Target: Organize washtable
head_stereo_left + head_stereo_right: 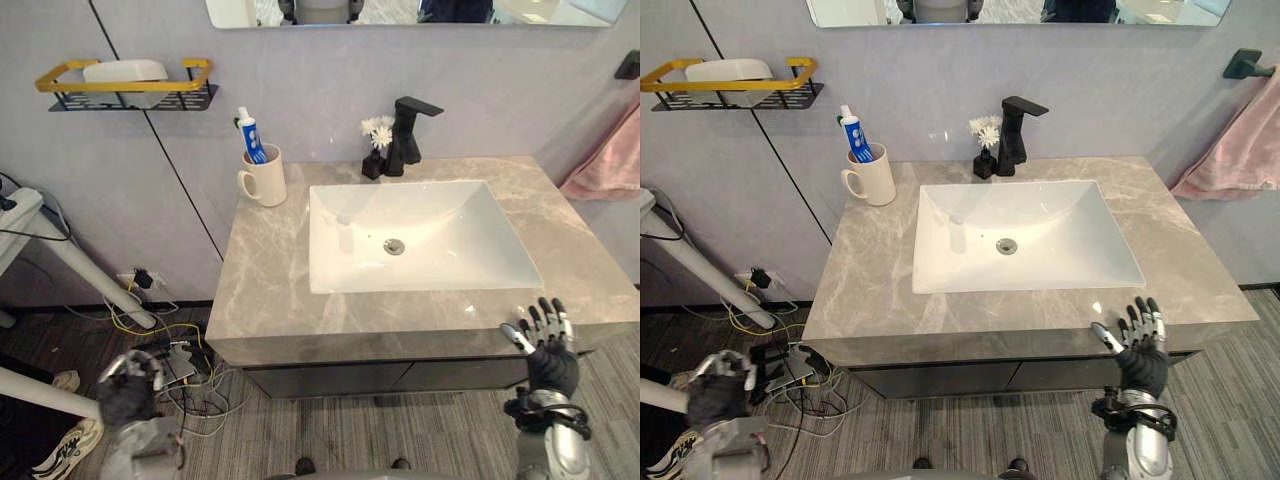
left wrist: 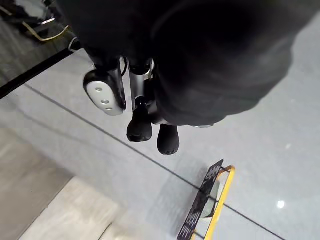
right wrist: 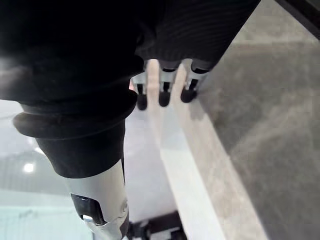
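R hand at front-right edge of grey marble countertop, fingers straight & spread wide, holding nothing. L hand low, left of the cabinet, fingers loosely curled, empty. White basin mid-counter. Back-left corner: cream mug w/ toothpaste tube upright in it. Behind basin: black faucet, small black vase w/ white flowers just beside it. Pink towel hangs at right. Yellow-black wall rack at left, white item in it.

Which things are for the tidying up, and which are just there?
For tidying: white mug, toothpaste tube in it, small flower vase, all on the marble countertop.
Just there: black faucet, yellow wall shelf, pink towel, white sink.
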### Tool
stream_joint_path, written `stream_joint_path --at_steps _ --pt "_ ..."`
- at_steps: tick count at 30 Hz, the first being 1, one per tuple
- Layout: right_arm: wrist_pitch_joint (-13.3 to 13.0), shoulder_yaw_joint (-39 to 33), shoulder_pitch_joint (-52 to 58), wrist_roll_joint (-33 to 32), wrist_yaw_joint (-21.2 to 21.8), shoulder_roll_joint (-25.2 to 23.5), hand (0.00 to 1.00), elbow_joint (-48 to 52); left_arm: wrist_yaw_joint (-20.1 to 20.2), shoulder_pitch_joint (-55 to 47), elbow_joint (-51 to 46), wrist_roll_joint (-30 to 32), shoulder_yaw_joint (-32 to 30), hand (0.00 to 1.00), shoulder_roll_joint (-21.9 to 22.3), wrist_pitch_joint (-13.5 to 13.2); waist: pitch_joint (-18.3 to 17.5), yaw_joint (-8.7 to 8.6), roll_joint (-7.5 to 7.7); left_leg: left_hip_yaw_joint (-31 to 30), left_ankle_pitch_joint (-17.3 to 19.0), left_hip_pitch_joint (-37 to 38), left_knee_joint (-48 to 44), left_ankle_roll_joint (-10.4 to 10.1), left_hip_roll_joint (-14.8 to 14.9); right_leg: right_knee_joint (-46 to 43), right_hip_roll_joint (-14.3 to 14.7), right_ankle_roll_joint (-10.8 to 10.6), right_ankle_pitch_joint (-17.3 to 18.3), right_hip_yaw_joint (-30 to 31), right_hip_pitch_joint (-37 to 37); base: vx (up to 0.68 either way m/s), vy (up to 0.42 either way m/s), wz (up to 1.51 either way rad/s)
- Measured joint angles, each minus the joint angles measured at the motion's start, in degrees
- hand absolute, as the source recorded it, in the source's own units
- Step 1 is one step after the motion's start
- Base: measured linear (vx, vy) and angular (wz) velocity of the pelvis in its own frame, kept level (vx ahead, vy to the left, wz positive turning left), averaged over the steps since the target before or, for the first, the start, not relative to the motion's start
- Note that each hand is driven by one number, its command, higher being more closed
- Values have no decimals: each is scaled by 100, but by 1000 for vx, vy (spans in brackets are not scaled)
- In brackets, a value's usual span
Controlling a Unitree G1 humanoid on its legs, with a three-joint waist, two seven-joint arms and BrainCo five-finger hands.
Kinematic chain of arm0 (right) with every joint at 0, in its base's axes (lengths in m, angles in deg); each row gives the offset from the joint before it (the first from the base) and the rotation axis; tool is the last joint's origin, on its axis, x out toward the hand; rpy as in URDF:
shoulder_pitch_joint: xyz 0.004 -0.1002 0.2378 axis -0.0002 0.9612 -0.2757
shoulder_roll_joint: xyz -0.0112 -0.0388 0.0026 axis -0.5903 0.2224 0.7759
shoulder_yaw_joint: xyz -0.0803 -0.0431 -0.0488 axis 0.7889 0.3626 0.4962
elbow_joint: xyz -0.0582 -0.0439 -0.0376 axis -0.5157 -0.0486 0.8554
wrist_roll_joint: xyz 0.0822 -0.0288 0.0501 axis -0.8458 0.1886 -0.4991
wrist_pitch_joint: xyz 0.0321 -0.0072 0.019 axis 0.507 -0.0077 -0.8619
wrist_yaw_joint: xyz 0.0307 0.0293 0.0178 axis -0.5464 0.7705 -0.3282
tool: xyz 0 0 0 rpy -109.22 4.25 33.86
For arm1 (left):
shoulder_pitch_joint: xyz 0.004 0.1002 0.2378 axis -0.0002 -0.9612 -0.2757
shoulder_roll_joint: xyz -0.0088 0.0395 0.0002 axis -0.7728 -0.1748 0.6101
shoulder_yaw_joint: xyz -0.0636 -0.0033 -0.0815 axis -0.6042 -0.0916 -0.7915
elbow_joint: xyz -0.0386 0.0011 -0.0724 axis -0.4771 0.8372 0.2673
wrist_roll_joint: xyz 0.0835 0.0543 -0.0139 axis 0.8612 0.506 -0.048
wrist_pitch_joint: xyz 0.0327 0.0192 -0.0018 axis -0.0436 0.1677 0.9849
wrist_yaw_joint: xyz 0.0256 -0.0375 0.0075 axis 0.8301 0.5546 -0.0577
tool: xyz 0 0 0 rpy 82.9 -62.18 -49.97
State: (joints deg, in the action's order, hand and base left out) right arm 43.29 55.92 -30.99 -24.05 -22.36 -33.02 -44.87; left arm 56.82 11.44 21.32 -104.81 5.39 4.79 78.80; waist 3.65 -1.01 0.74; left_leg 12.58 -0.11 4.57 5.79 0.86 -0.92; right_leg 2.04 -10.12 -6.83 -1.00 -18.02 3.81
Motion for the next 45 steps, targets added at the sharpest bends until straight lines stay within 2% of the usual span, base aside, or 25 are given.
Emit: stream_joint_path --at_steps 2,3,6,9,12,15,18,21,22,23,24,25,26,28,30,33,34,35,38,40,41,42,43,44,45 --pt "-23 265 131 14 12 -6 0 103 86 -71 16 2 455 100 0 15 -9 -9 0 -12 -10 -14 0 -15 3 2 2 -2 4 -27 0 12 -1 3" --pt "-30 431 199 39 25 -8 0 165 180 -91 72 9 731 0 9 24 -9 -32 1 -34 -14 -22 -1 -22 3 3 1 7 8 -58 0 50 -4 11" --pt "-116 694 329 58 111 -36 0 194 403 -132 212 5 1197 0 10 46 -12 -121 19 -98 -19 -12 -16 -21 5 6 8 9 9 -85 1 59 -7 11" --pt "8 1225 470 59 424 37 0 85 545 -177 214 14 1368 0 -6 53 -9 -49 18 -162 -35 -30 -40 4 2 12 8 -9 0 -122 11 52 -17 9" --pt "19 1536 461 58 626 -2 0 8 616 -174 214 60 1613 0 -52 67 15 30 39 -183 -28 -96 -39 -7 -9 12 -2 -11 1 -139 -27 7 -7 3" --pt "-24 1587 427 70 647 14 0 6 652 -173 201 64 1749 0 -149 -37 72 42 123 -164 -26 -194 -43 -12 -22 -48 -23 -12 0 -113 -174 -13 10 -3" --pt "-123 1544 198 116 631 18 0 39 760 -63 128 68 1971 0 -432 -218 323 47 166 38 -6 -482 -283 8 -31 -364 -102 -10 -5 138 -612 -86 61 -32" --pt "-44 1510 4 156 565 40 0 -17 811 100 -103 239 2153 0 -823 -308 515 48 230 517 108 -951 -654 160 -85 -515 -152 -57 -229 645 -1229 -147 104 -74" --pt "65 1522 -72 196 498 94 0 -123 852 212 -105 345 2313 0 -915 -277 539 44 247 766 141 -1031 -754 302 -52 -424 -132 -241 -436 937 -1381 -138 92 -92" --pt "87 1521 -183 220 490 157 0 -217 853 261 -104 434 2392 0 -888 -238 588 78 127 1013 180 -1093 -724 431 69 -505 -118 -201 -432 967 -1407 -258 86 -120" --pt "121 1528 -476 241 440 229 0 -400 818 524 -12 524 2565 0 -758 -123 759 45 12 1236 169 -998 -720 503 191 -1958 -214 269 245 531 -1646 -224 53 -100" --pt "139 1522 -579 241 369 274 0 -643 720 713 -8 633 2690 0 -752 13 778 20 -3 1390 154 -968 -715 540 219 -3249 -402 422 839 127 -1726 -233 59 -87" --pt "145 1553 -616 241 363 296 0 -787 707 783 -8 681 2738 0 -740 68 754 24 53 1495 145 -951 -716 578 206 -3798 -542 440 1049 -87 -1690 -117 45 -80" --pt "170 1677 -867 239 331 306 0 -1171 606 818 -14 681 2684 0 -711 133 680 124 188 2004 130 -996 -729 616 220 -4754 -975 687 1373 -701 -1261 -108 24 -111" --pt "202 1919 -1250 237 250 445 0 -1363 513 814 -11 660 2550 0 -692 137 622 271 230 2504 151 -1143 -853 641 363 -4818 -1196 725 1401 -899 -913 -157 -38 -151" --pt "200 2358 -1744 218 241 675 0 -1451 338 851 73 556 2399 0 -691 138 493 501 363 3127 147 -1522 -1218 644 608 -3596 -1366 540 1262 -1244 -476 -163 -138 -127" --pt "197 2530 -1886 172 241 749 0 -1438 299 980 323 433 2373 0 -689 172 419 494 461 3252 109 -1795 -1614 594 723 -2710 -1285 43 1287 -1520 -251 -162 -290 -81" --pt "197 2546 -1864 150 246 806 0 -1422 280 1050 473 406 2380 0 -683 236 397 506 421 3223 103 -1859 -1793 578 847 -2427 -1192 -103 1371 -1603 -148 -166 -393 -72" --pt "192 2610 -1348 106 265 968 0 -1302 222 1119 657 414 2420 0 -598 277 313 472 254 2944 66 -1873 -2279 523 1404 -1655 -583 -151 1400 -1616 249 -127 -318 -52" --pt "195 2611 -1072 106 269 1073 0 -1276 210 1137 657 414 2438 0 -602 273 305 426 209 2488 -9 -1857 -2255 418 1539 -1664 -390 -149 1400 -1554 260 -127 -204 -46" --pt "204 2605 -950 106 265 1152 0 -1277 191 1103 657 414 2441 0 -595 270 326 361 170 1677 -8 -1861 -2237 404 1559 -1692 -254 -143 1400 -1415 259 -125 -193 -72" --pt "202 2589 -932 93 256 1137 0 -1274 185 1074 657 418 2444 0 -592 270 361 340 169 879 126 -1837 -2185 254 1463 -1720 -190 -104 1417 -1246 243 -107 -164 -89" --pt "199 2568 -945 70 255 1127 0 -1272 186 1068 655 424 2455 0 -573 270 377 351 168 357 335 -1777 -2117 -10 1349 -1766 -191 -57 1443 -1075 180 -74 4 -136" --pt "195 2465 -1041 -118 245 1024 0 -1274 177 1112 654 456 2460 0 -528 267 439 431 84 -845 479 -1696 -2075 -311 924 -1861 -175 -16 1466 -622 12 -74 46 -161" --pt "184 2435 -1057 -254 242 954 0 -1273 155 1127 650 454 2454 0 -528 262 445 506 88 -1264 588 -1689 -2171 -317 803 -1860 -127 1 1475 -352 -94 -54 65 -161"
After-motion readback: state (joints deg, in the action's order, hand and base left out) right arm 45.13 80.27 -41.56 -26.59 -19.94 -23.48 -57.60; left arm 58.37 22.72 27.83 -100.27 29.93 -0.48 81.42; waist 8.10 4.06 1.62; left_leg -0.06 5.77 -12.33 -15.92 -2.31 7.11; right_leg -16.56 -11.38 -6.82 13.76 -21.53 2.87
